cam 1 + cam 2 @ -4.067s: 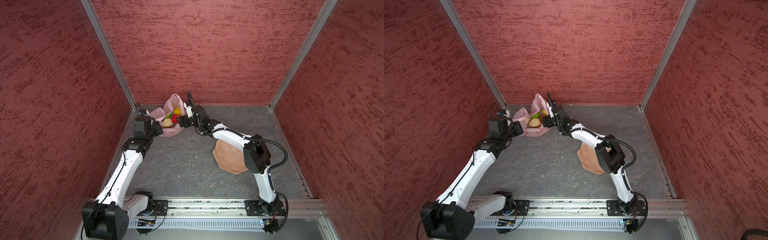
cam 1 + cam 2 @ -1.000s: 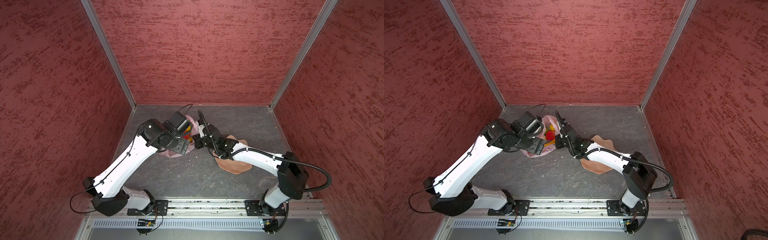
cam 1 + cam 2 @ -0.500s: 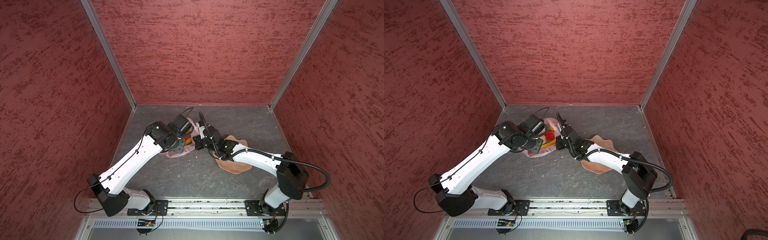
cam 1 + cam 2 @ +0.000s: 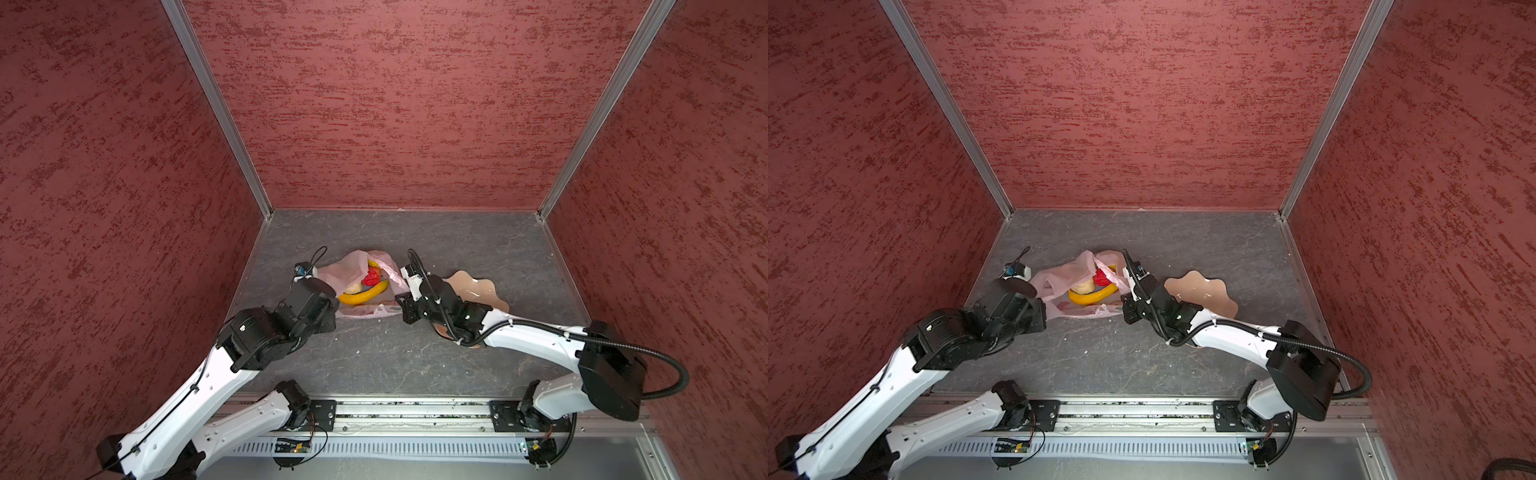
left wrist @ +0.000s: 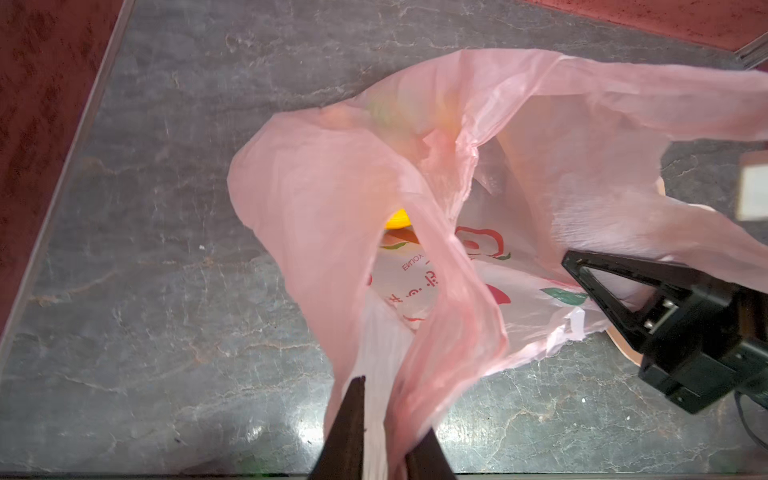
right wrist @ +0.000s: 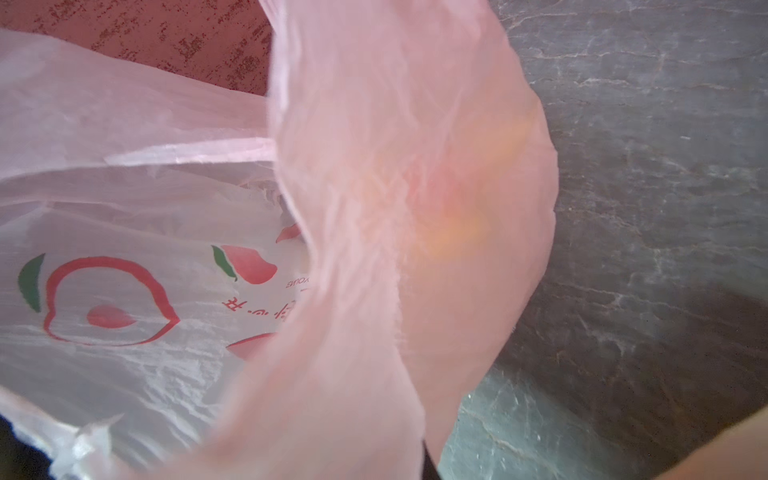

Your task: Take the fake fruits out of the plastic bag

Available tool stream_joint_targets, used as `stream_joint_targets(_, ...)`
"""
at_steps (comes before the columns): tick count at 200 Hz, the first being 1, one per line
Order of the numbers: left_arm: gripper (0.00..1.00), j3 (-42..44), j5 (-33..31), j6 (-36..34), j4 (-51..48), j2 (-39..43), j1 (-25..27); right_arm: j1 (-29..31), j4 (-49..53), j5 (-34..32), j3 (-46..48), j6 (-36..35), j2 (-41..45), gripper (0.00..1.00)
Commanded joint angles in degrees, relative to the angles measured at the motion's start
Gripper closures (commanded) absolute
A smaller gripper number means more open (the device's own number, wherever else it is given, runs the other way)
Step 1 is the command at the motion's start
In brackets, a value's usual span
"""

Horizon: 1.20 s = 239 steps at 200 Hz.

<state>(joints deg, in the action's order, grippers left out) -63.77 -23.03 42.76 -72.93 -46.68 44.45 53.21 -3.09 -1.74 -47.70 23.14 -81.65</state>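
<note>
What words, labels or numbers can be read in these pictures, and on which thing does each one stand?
"ENJOY": small red letters on the plastic bag, upside down in the left wrist view.
Larger red characters beside them: not Latin, too blurred to read.
Right wrist view: the same print, partly hidden by a fold, unreadable.
Nothing else shows text.

A pink bag (image 4: 351, 272) lies open on the floor (image 4: 415, 353), banana (image 4: 362, 295) and red fruit (image 4: 372, 276) showing inside, a bowl (image 4: 478, 286) nearby.
</note>
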Motion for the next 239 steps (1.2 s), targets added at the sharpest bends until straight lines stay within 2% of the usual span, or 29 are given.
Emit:
stream_joint_targets(1, 0.83, 2.9, -1.1, 9.7, 1.7, 1.3, 1.9, 0.4, 0.1, -1.0, 1.6, 0.5, 2.2, 0.88)
stream_joint_targets(20, 0.83, 4.3, -2.2, 12.3, 1.7, 1.7, 4.1, 0.4, 1.1, -1.3, 2.6, 1.5, 1.5, 0.81)
stream_joint_targets(37, 0.83, 4.5, -3.7, 13.4, 1.6, 1.3, 5.4, 0.4, 2.5, -1.5, 2.0, 2.2, 1.6, 0.70)
stream_joint_targets(72, 0.84, 3.1, -7.4, 11.6, 4.3, 0.9, 5.6, 0.4, 8.2, -4.9, -0.3, 1.3, 6.9, 0.49)
stream_joint_targets(98, 0.84, 2.0, -9.9, 9.2, 7.3, 0.5, 5.7, 0.4, 14.2, -6.7, -2.3, 0.4, 12.5, 0.39)
stream_joint_targets(125, 0.84, 1.6, -11.0, 7.7, 10.0, 0.1, 5.6, 0.4, 21.4, -9.3, -5.9, -1.7, 18.7, 0.35)
stream_joint_targets(137, 0.84, 1.9, -10.9, 7.6, 10.7, 0.2, 5.5, 0.3, 24.0, -11.4, -8.3, -3.1, 20.9, 0.37)
stream_joint_targets(143, 0.84, 2.0, -11.0, 7.7, 11.0, 0.2, 5.5, 0.3, 24.9, -11.9, -9.5, -3.9, 21.6, 0.41)
stream_joint_targets(162, 0.84, 2.0, -10.9, 8.0, 11.1, 0.3, 5.4, 0.1, 27.7, -12.1, -16.3, -7.2, 21.0, 0.64)
stream_joint_targets(182, 0.84, 1.8, -11.4, 8.6, 11.4, 0.4, 5.3, 0.1, 29.9, -8.0, -24.5, -10.5, 16.5, 0.75)
stream_joint_targets(209, 0.84, 1.4, -13.0, 9.6, 11.5, 0.5, 5.1, 0.1, 27.1, -0.7, -31.8, -12.4, 11.3, 0.81)
stream_joint_targets(239, 0.85, 0.6, -15.2, 11.1, 10.5, 1.2, 4.9, 0.4, 29.6, 8.4, -42.5, -14.0, 2.2, 0.84)
